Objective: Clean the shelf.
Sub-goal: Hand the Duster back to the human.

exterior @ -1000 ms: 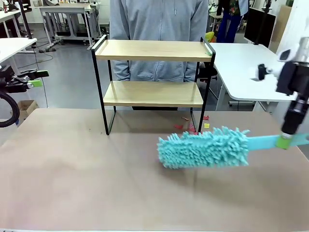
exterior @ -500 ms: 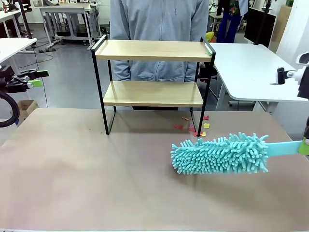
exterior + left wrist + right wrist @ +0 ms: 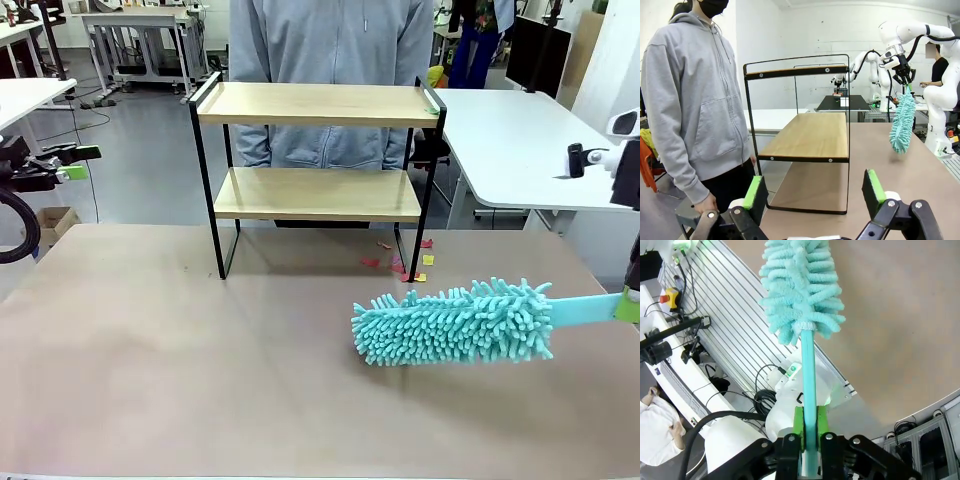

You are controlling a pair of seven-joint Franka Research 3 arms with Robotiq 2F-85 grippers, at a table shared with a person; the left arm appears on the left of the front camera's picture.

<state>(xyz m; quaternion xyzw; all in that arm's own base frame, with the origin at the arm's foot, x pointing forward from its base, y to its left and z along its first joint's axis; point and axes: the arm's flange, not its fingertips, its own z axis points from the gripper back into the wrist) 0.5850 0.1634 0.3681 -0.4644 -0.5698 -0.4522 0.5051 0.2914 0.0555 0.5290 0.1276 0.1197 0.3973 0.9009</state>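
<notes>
While my right end effector (image 3: 809, 427) clamps the light, floppy duster (image 3: 452, 322) by its stiff handle, my left end effector (image 3: 812, 192) stands apart; the shelf (image 3: 316, 105) looks rigid.

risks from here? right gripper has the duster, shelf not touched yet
1. The right gripper pinches only the thin handle end of the duster, so the long head could twist or slip when pressed on the shelf.
2. The shelf stands on slim legs; a sideways sweep might shove or tip it toward the person.
3. The paper scraps by its right leg could scatter.
</notes>
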